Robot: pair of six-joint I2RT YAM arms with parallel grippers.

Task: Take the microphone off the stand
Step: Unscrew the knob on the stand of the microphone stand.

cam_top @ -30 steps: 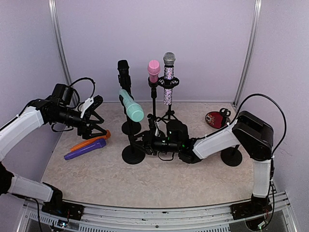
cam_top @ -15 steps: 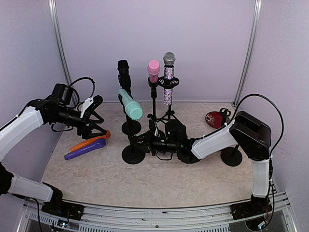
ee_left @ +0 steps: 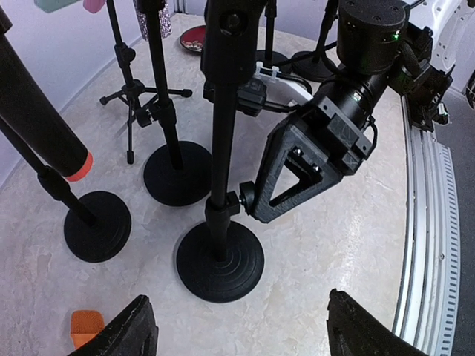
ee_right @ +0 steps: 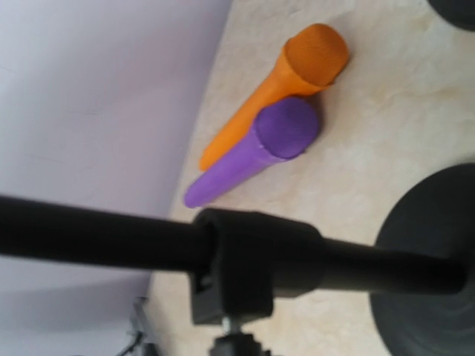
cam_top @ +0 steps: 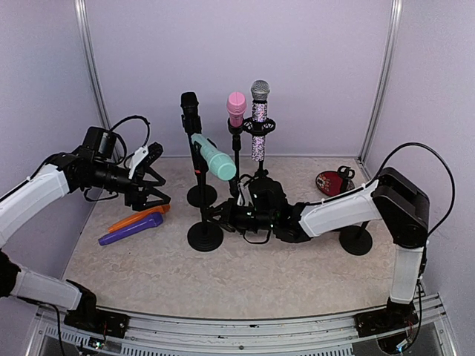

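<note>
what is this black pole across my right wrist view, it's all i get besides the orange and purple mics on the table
observer: It belongs to the front stand. The right gripper is shut on it, low down.
operator: is there a mic in that stand
observer: Yes, a teal microphone sits tilted at its top.
operator: where's the left arm
observer: The left gripper is open and empty. It is off to the left near the orange microphone and purple microphone, apart from the stand.
</note>
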